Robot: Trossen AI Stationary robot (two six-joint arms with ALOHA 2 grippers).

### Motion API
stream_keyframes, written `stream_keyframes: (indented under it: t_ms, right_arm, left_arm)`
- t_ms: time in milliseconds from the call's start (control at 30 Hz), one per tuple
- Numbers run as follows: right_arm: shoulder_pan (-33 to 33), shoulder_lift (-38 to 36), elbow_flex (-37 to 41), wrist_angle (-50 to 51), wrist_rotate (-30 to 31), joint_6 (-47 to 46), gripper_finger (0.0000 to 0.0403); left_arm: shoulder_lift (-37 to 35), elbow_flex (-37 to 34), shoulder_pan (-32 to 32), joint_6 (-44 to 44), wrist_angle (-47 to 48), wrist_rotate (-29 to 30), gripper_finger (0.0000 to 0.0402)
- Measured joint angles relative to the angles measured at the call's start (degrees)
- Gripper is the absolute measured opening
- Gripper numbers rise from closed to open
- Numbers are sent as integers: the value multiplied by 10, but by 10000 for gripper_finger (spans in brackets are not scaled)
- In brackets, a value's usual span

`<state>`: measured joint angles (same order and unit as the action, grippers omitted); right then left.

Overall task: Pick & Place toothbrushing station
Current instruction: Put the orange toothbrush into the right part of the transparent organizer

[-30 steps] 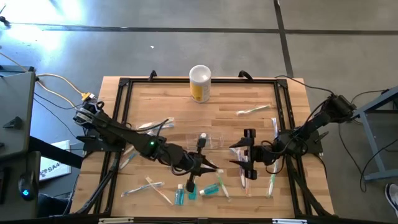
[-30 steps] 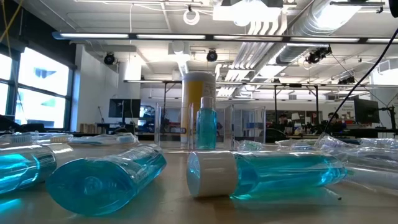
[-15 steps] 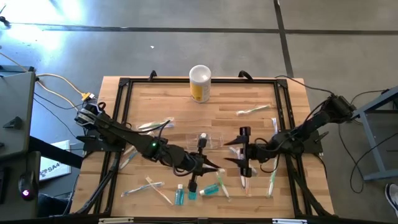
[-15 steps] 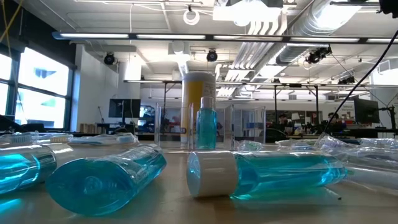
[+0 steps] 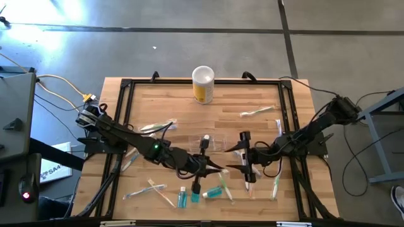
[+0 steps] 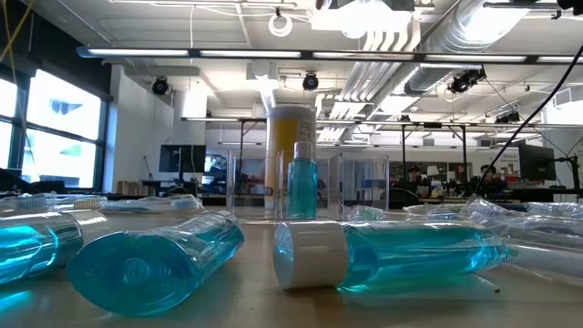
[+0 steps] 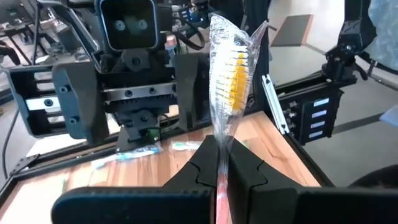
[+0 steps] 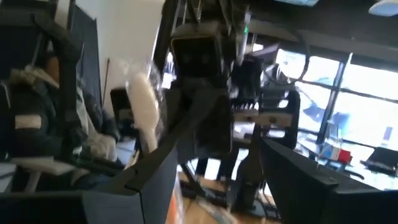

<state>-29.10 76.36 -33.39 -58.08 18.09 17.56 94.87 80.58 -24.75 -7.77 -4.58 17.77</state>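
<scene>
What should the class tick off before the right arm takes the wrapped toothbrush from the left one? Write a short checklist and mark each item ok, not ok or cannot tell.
1. Left gripper shut on the wrapped toothbrush: ok.
2. Brush head stands clear above the left fingers, giving room to grasp: ok.
3. Right gripper open: ok.
4. Right gripper facing the left gripper across a gap: ok.
5. Brush lined up between the right fingers: cannot tell; the right wrist view is blurred.
6. Clear holder upright and free to receive a brush: cannot tell.
</scene>
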Motion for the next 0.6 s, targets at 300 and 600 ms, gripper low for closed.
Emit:
stream_keyframes:
  t_ms: [300, 600]
  right_arm:
    - [-20, 0, 0, 22, -50, 7, 222]
    - [10, 0, 0, 11, -59, -6, 222]
  left_arm:
    - [4, 0, 0, 11, 19, 18, 1]
    - [15, 0, 7, 5, 13, 26, 1]
